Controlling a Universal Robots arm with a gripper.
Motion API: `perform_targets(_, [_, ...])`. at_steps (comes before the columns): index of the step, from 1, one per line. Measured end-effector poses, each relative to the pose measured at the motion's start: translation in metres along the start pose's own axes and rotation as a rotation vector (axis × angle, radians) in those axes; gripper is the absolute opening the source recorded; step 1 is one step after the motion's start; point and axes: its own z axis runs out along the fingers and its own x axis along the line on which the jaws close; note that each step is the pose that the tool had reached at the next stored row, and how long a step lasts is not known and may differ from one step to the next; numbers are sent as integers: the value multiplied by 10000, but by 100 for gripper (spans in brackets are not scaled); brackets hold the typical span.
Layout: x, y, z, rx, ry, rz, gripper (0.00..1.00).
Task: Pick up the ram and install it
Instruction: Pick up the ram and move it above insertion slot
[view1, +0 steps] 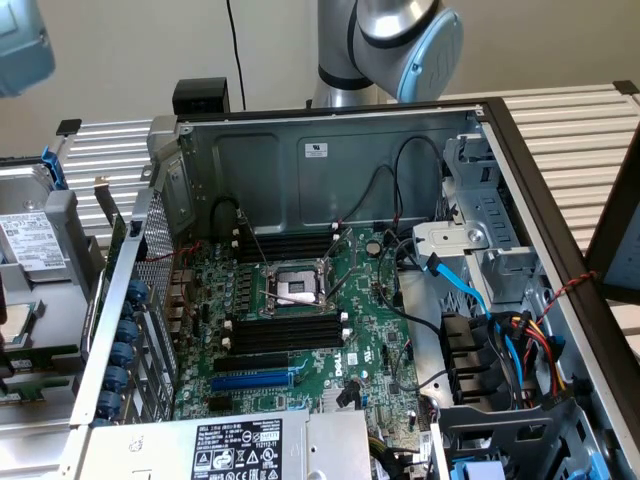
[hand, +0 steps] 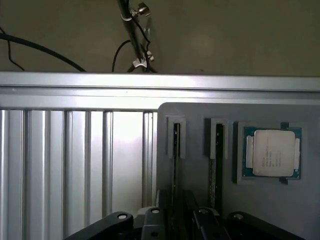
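In the exterior view we've got the open steel case (view1: 300, 160) with the green motherboard (view1: 370, 330) lying flat in it. Going down the exterior view: the silver CPU socket (view1: 297, 288), long black slots (view1: 285, 335) with white end clips just below it, then a blue expansion slot (view1: 255, 380). A tangle of coloured cables (view1: 500, 340) sits lower right. The arm (view1: 400, 40) is top centre, glossy grey with a blue cap.

On the wrist view there's ribbed aluminium table (hand: 65, 165), then a matte grey tray (hand: 260, 210). The ram (hand: 176, 145) stands edge-on in a holder on that tray, so we just see a thin dark strip. The gripper (hand: 177, 222) hangs over that strip's near end, its black fingers (hand: 155, 220) spread apart, nothing grasped. We can't tell if they touch the stick. A second stick (hand: 218, 150) stands parallel beside it, then a square metal-lidded processor (hand: 272, 152).
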Motion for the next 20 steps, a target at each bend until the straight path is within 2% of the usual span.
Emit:
perform_targets(4, [0, -2, 34, 4, -1, 3, 27])
perform_targets(20, [0, -38, 44, 3, 0, 3, 27])
